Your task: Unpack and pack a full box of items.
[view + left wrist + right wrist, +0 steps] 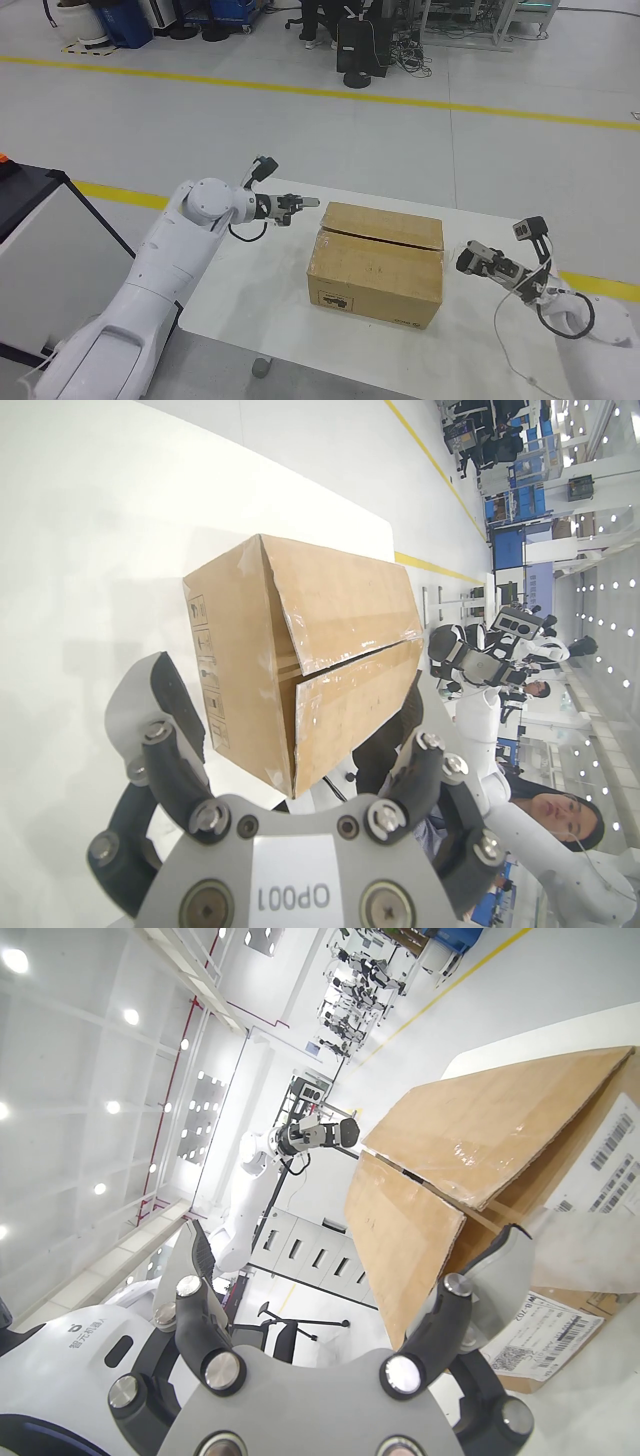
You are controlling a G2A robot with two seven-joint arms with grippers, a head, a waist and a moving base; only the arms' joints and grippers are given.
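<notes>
My left fingers (172, 700) stood spread wide and held nothing. My right fingers (505, 1258) were parted about as far and were empty too. The box (375, 265) sat between the two pairs on the white worktop (250, 290), one end facing each pair and its top seam running from one pair toward the other.

I judged that it was placed there so each arm could work on one end. The top flaps (385, 225) were folded down, but the clear tape along the seam looked slit. From my right wrist, one flap rode slightly above the other, with a dark gap between them. So unpacking had not yet begun, and I took the open fingers as ready to slip under a flap edge, not to clamp the whole carton.

My left arm reached out from the shoulder with the wrist roughly level. Its fingers pointed at the upper corner of the end ahead of them, near it but clearly apart from it. The side with the printed handling marks was the end facing that pair.

My right forearm lay low over the worktop, with its fingers aimed at the end carrying the paper labels. One finger sat just beside that end's upper edge, close to the seam, though I could not tell whether it touched the cardboard.
</notes>
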